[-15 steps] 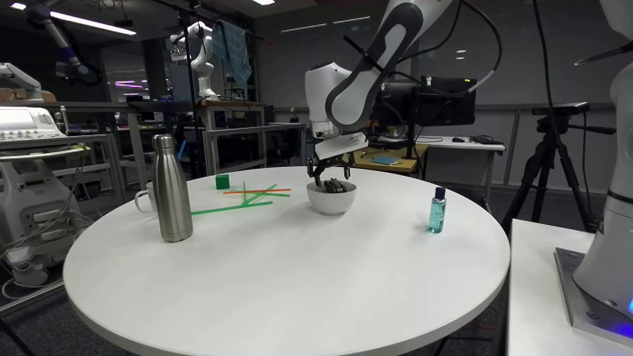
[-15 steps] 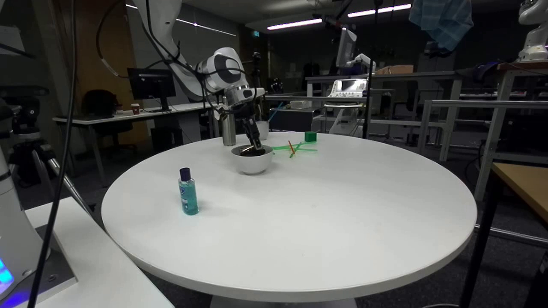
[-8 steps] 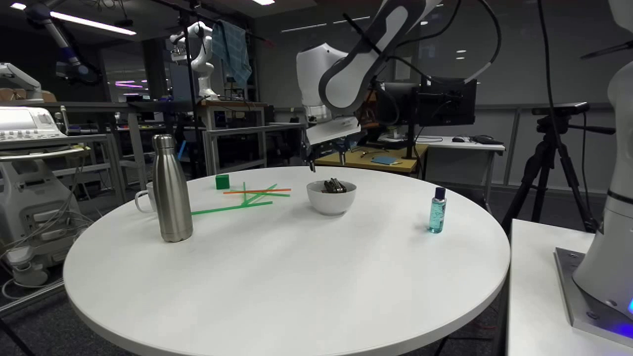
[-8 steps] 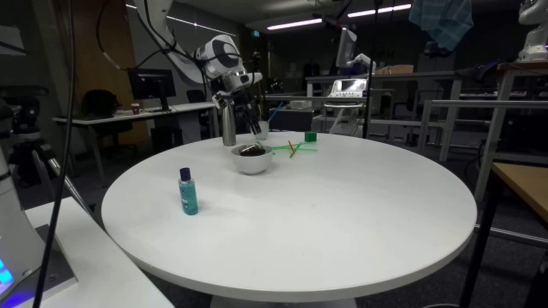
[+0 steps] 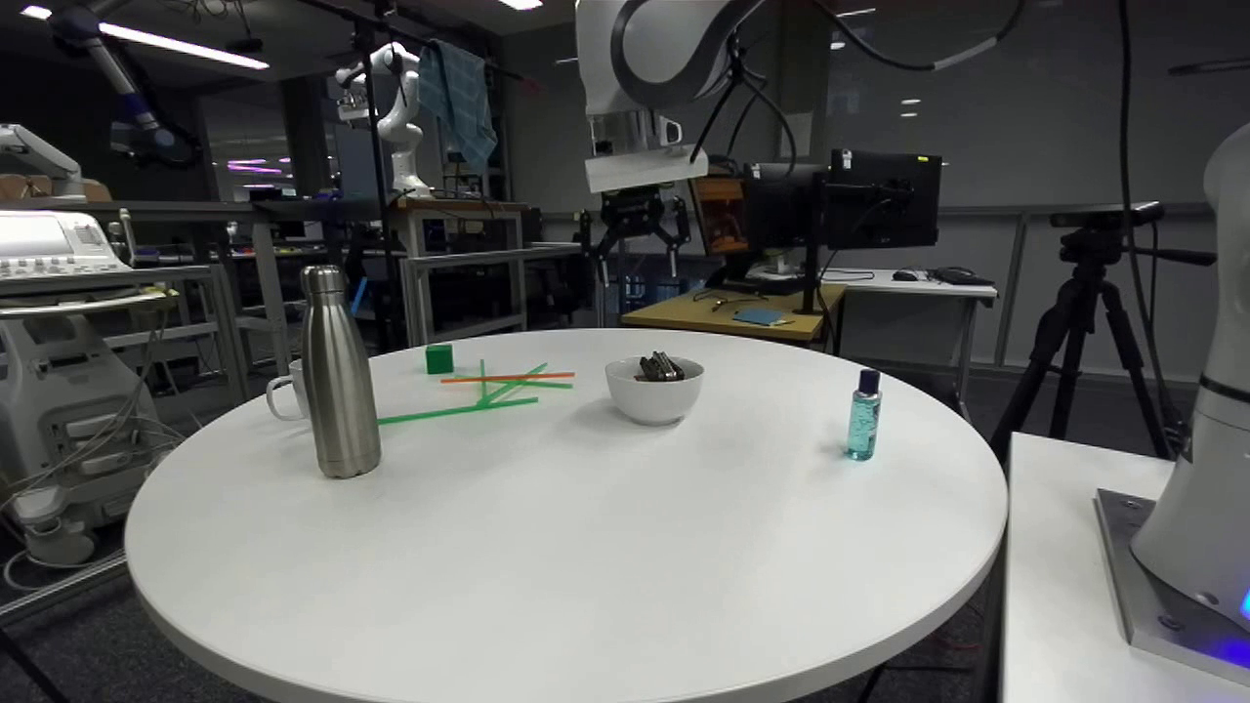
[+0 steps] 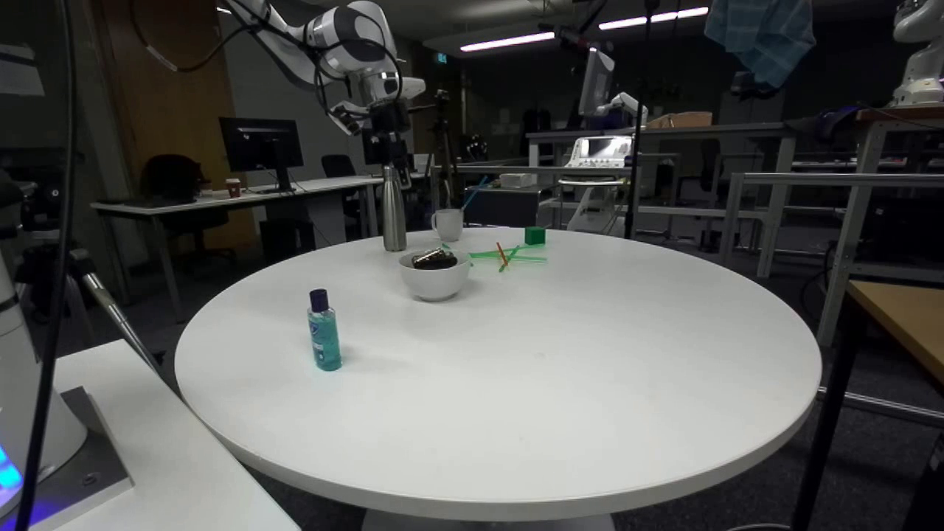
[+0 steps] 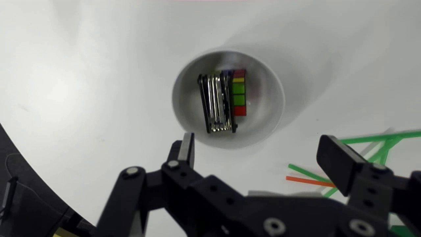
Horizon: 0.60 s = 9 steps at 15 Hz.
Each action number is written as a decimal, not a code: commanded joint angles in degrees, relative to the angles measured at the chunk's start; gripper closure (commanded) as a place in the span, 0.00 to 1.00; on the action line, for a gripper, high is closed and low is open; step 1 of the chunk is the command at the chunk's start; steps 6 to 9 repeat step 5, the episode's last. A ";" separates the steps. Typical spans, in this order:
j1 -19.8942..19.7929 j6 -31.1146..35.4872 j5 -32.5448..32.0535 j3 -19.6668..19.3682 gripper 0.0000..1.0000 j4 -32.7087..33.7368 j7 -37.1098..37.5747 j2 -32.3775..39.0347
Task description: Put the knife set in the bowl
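Wrist view: my gripper (image 7: 258, 154) is spread wide w/ nothing in it, well above the surface (image 5: 586, 547). Knife set (image 7: 217, 103) sits in the bowl (image 7: 266, 105), partly hiding a multicol. block (image 7: 239, 94). In an exterior view, the teal btl (image 6: 324, 336) has a label (too small for me to read, fwiw).

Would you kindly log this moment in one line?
knife set: in white bowl, with puzzle cube | end effector: open, empty | placement: appears complete
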 commanded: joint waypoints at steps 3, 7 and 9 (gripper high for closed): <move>-2.27 -3.52 1.55 3.48 0.00 0.11 0.21 -1.88; -2.37 -3.69 1.71 3.72 0.00 0.06 0.20 -2.28; -2.37 -3.69 1.71 3.72 0.00 0.06 0.20 -2.28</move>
